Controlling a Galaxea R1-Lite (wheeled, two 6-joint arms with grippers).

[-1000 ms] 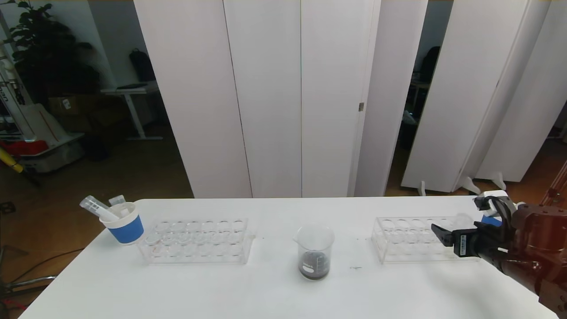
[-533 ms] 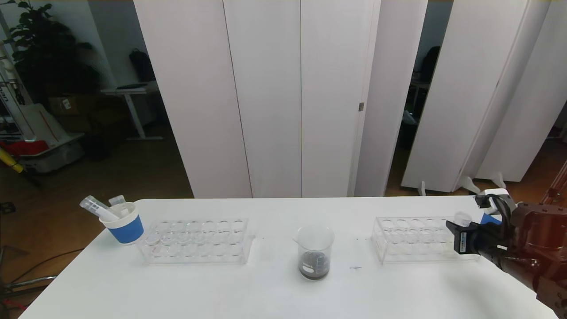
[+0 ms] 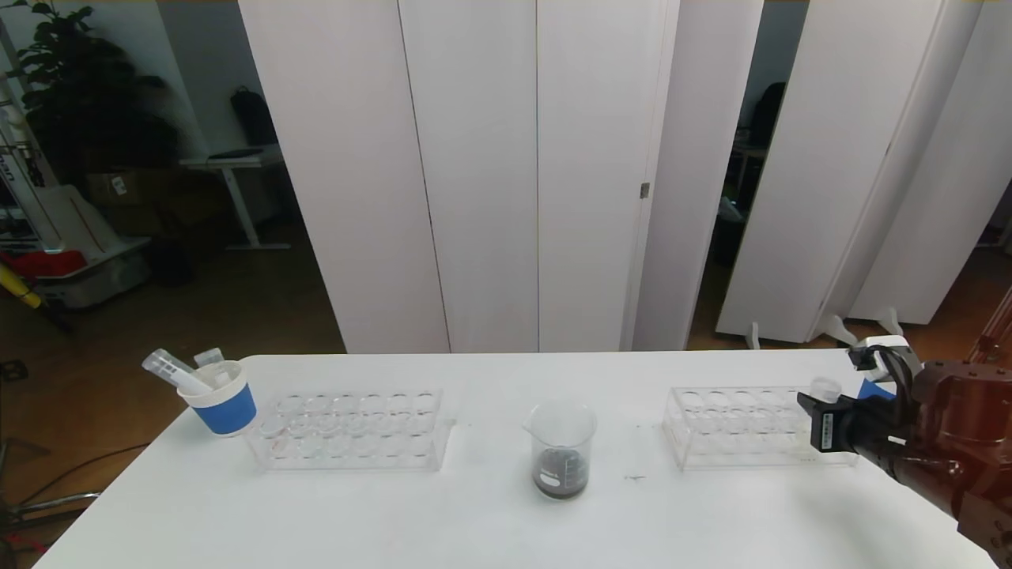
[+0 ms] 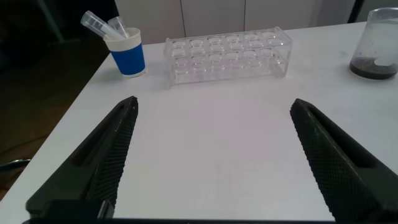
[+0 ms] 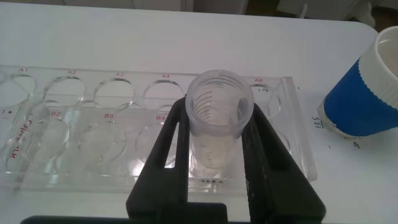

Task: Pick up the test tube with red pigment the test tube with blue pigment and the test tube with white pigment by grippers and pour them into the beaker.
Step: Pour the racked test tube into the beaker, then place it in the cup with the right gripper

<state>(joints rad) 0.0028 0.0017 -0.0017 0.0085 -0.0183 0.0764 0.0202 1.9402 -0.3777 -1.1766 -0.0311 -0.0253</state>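
Observation:
My right gripper (image 3: pixel 814 411) is at the right end of the right-hand clear rack (image 3: pixel 735 427), shut on the test tube with white pigment (image 3: pixel 825 389). In the right wrist view the tube (image 5: pixel 214 149) stands upright in a rack hole, its open threaded mouth between the black fingers of the gripper (image 5: pixel 219 109). The beaker (image 3: pixel 561 450) stands mid-table with dark liquid at its bottom. My left gripper (image 4: pixel 213 104) hangs open over bare table, out of the head view. The test tubes with red and blue pigment are out of view.
A second clear rack (image 3: pixel 352 431) lies left of the beaker. A white cup with a blue sleeve (image 3: pixel 225 399) holding empty tubes stands at the far left. Another blue-sleeved cup (image 5: pixel 367 87) stands just beyond the right rack's end, near the table's right edge.
My right gripper's fingers were spread beside the tube a second ago; they have closed on it. The left arm has not moved.

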